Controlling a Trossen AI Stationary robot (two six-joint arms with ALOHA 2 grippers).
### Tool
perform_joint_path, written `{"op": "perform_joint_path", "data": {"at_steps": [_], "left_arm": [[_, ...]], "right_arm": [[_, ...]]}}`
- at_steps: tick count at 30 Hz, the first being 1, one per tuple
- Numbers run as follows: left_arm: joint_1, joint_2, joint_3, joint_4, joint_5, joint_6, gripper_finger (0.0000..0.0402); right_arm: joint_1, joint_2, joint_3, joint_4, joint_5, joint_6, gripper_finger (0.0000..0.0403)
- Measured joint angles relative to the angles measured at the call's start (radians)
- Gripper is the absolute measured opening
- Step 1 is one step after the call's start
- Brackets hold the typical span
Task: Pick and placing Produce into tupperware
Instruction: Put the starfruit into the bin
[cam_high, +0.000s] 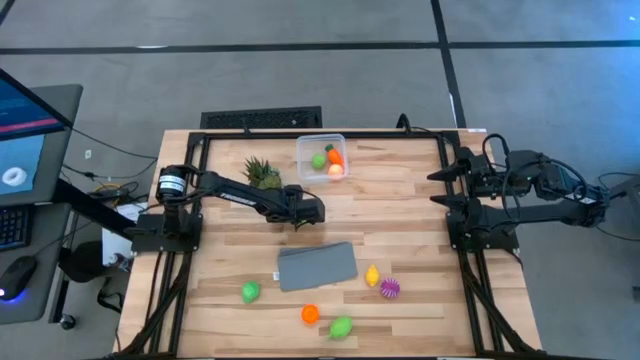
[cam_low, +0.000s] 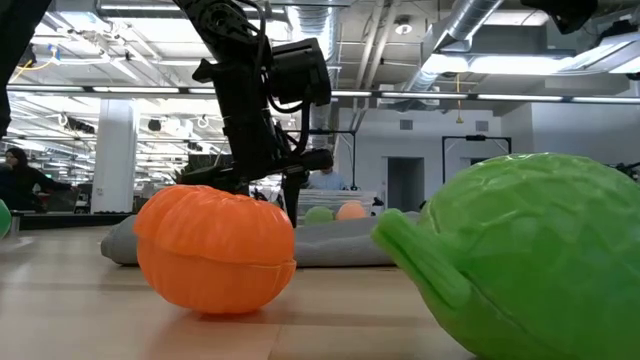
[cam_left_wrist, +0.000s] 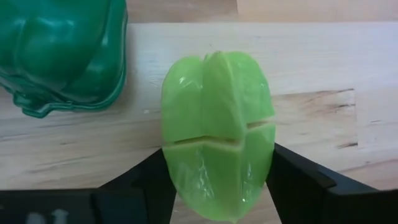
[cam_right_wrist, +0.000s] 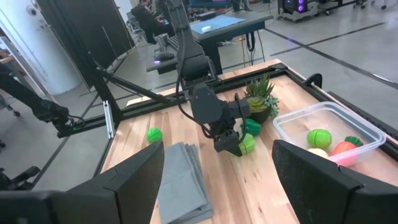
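The left gripper (cam_right_wrist: 233, 144) is clamping a light green ribbed fruit (cam_left_wrist: 216, 134) near the middle of the wooden table (cam_high: 400, 200), its two fingers (cam_left_wrist: 149, 186) pinching across the narrow width while the long axis is running forward from the wrist, the far tip pointing out past the fingertips. A darker green pepper (cam_left_wrist: 62, 53), cut off by the wrist picture's edge, is lying just beside it. The clear tupperware (cam_high: 321, 158) is sitting at the table's far edge beside the potted plant (cam_high: 262, 172), holding several pieces. The right gripper (cam_high: 440, 187) is waiting at the right side, jaws spread wide. An orange fruit (cam_low: 215, 247) and a green one (cam_low: 520, 260) are blocking much of the low view.
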Motion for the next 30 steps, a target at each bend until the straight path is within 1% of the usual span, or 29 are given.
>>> {"op": "perform_joint_path", "data": {"at_steps": [12, 24, 30], "left_arm": [[-0.016, 0.001, 0.0, 0.03, -0.011, 0.001, 0.0201], [-0.06, 0.001, 0.002, 0.158, -0.027, 0.011, 0.0202], [-0.071, 0.001, 0.073, 0.142, -0.072, 0.083, 0.0202]], "right_arm": [[0.0, 0.0, 0.0, -0.002, 0.0, 0.0, 0.0322], [0.0, 0.0, 0.0, -0.026, 0.0, 0.0, 0.0322], [0.0, 0.0, 0.0, -0.026, 0.0, 0.0, 0.0322]]}}
